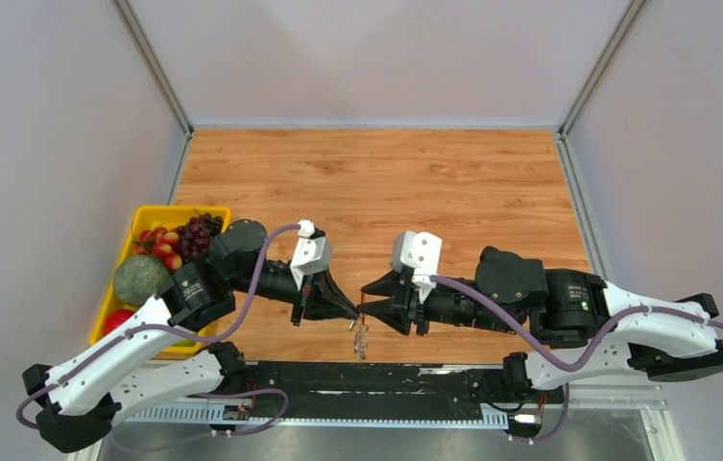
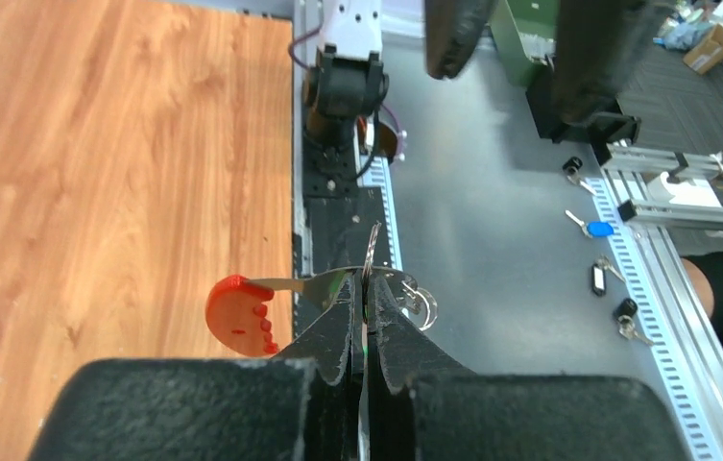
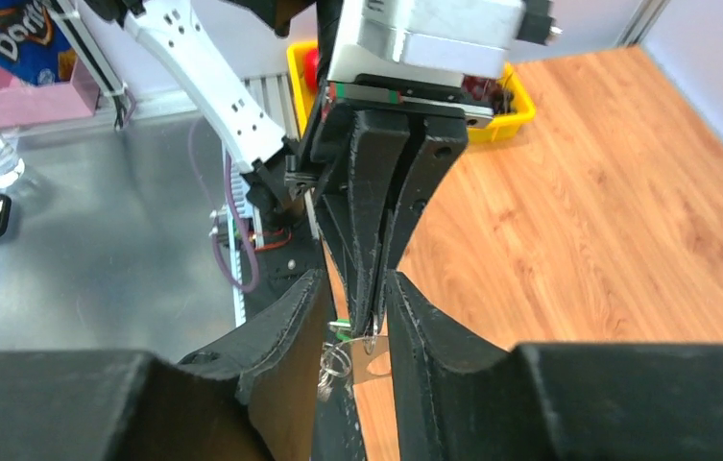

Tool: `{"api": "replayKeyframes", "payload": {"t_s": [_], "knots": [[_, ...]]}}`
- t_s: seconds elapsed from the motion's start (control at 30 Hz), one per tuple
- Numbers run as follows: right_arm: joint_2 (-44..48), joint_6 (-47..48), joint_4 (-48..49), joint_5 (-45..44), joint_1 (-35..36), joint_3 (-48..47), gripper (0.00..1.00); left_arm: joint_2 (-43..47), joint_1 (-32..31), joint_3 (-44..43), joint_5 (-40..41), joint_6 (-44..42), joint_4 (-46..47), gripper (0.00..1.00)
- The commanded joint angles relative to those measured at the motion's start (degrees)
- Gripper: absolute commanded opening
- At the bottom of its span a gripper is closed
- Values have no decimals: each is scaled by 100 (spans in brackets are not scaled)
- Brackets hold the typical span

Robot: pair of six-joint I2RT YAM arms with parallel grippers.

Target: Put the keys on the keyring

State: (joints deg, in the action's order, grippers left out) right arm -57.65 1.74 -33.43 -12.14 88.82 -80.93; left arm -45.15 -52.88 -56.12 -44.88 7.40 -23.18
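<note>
My left gripper (image 1: 353, 311) (image 2: 367, 280) is shut on the thin metal ring of the keyring (image 2: 240, 315), held high above the table's near edge. The keyring's red curved part and silvery blade stick out to the left of the jaws, and small silvery rings (image 2: 421, 303) hang to the right. In the top view the keyring (image 1: 361, 338) dangles below the fingertips. A tiny green bit of the key (image 3: 340, 324) shows right at the left fingertips; its grip is unclear. My right gripper (image 1: 365, 299) (image 3: 355, 288) is open, its fingers (image 3: 415, 317) on either side of the left gripper's tips.
A yellow bin (image 1: 167, 211) of fruit stands at the table's left edge, behind the left arm. The black base rail (image 1: 376, 375) runs along the near edge. Several loose keys, one blue-headed (image 2: 599, 229), lie on the grey metal bench top beside the table.
</note>
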Motion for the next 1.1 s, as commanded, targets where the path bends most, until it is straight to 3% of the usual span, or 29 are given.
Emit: {"api": "replayKeyframes", "payload": {"t_s": [0.0, 0.6, 1.07], "knots": [[-359, -563, -1213, 56, -1, -456, 33, -150, -28, -297, -356, -440, -541, 0], [-869, -1209, -1543, 1411, -867, -338, 24, -95, -23, -122, -231, -678, -899, 0], [-1113, -1255, -1451, 1589, -971, -373, 24, -63, -24, -76, -70, -700, -893, 0]]}}
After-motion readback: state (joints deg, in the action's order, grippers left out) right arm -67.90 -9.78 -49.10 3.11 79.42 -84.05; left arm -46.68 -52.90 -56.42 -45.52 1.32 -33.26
